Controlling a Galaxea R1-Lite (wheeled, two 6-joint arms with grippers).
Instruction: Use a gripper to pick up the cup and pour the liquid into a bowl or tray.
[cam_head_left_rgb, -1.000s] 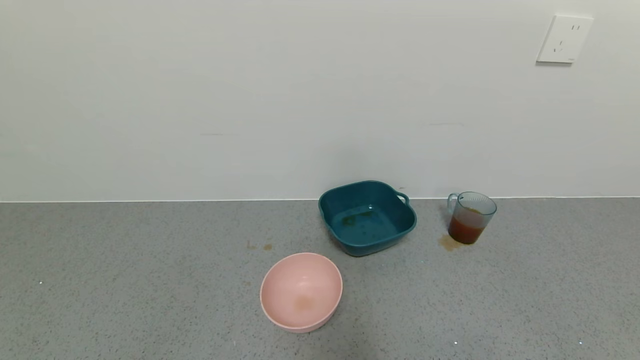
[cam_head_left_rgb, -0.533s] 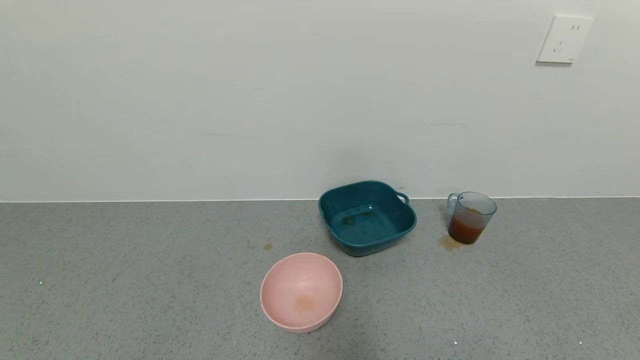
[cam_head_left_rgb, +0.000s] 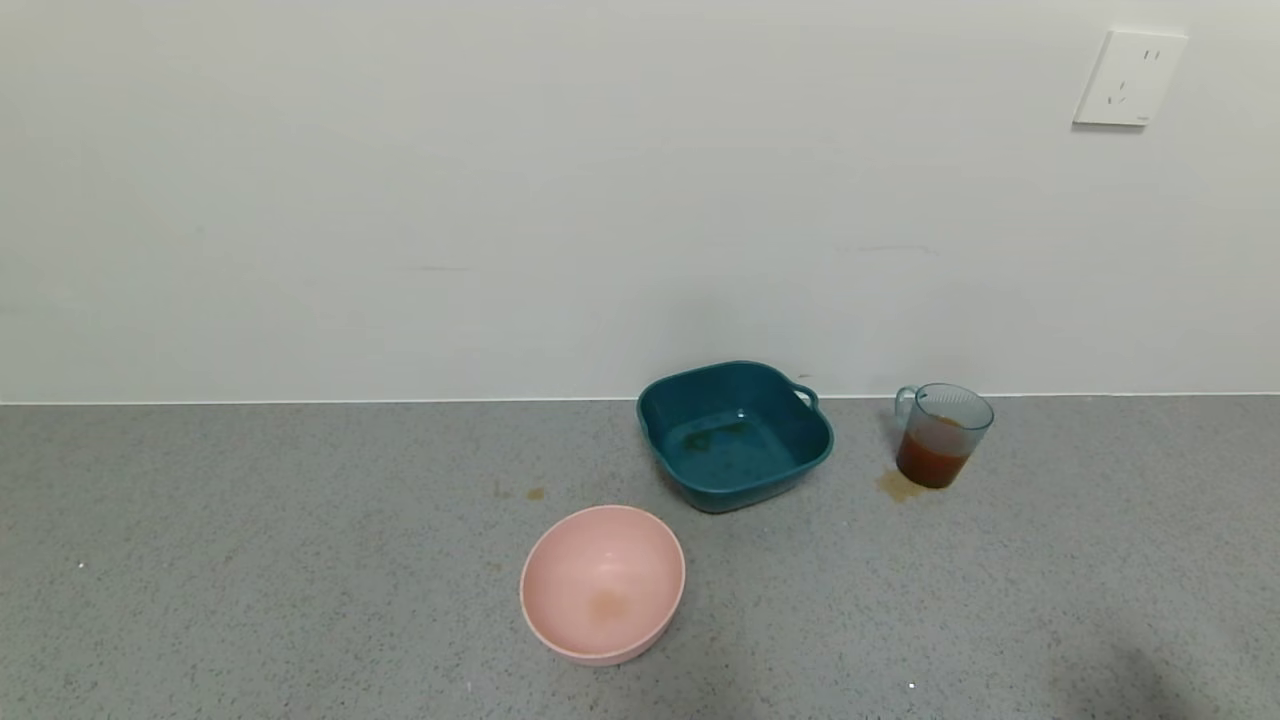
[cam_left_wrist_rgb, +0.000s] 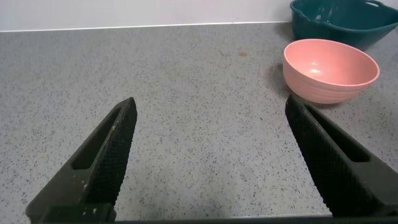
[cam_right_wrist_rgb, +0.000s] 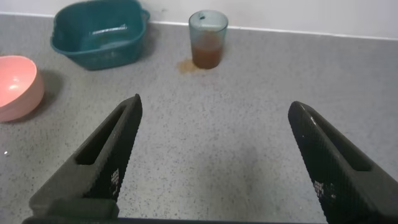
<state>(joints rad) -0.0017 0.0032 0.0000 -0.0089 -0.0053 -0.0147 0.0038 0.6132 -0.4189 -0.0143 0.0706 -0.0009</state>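
Observation:
The translucent blue-grey ribbed cup (cam_head_left_rgb: 942, 432) stands upright near the wall at the right, about half full of reddish-brown liquid (cam_head_left_rgb: 932, 462). It also shows in the right wrist view (cam_right_wrist_rgb: 208, 38), far ahead of my open, empty right gripper (cam_right_wrist_rgb: 214, 106). The pale pink bowl (cam_head_left_rgb: 603, 583) sits in front of the middle, with a faint stain inside; it also shows in the left wrist view (cam_left_wrist_rgb: 330, 69) and the right wrist view (cam_right_wrist_rgb: 17, 86). My left gripper (cam_left_wrist_rgb: 211, 109) is open and empty over bare counter, left of the bowl. Neither gripper shows in the head view.
A dark teal square basin (cam_head_left_rgb: 735, 434) with handles stands between bowl and cup, near the wall. A small brown spill (cam_head_left_rgb: 896, 485) lies beside the cup, and small brown spots (cam_head_left_rgb: 535, 493) lie left of the basin. The grey speckled counter (cam_head_left_rgb: 250, 560) ends at the white wall.
A dark shadow has appeared on the counter at the lower right of the head view. The cup, bowl and basin have not moved.

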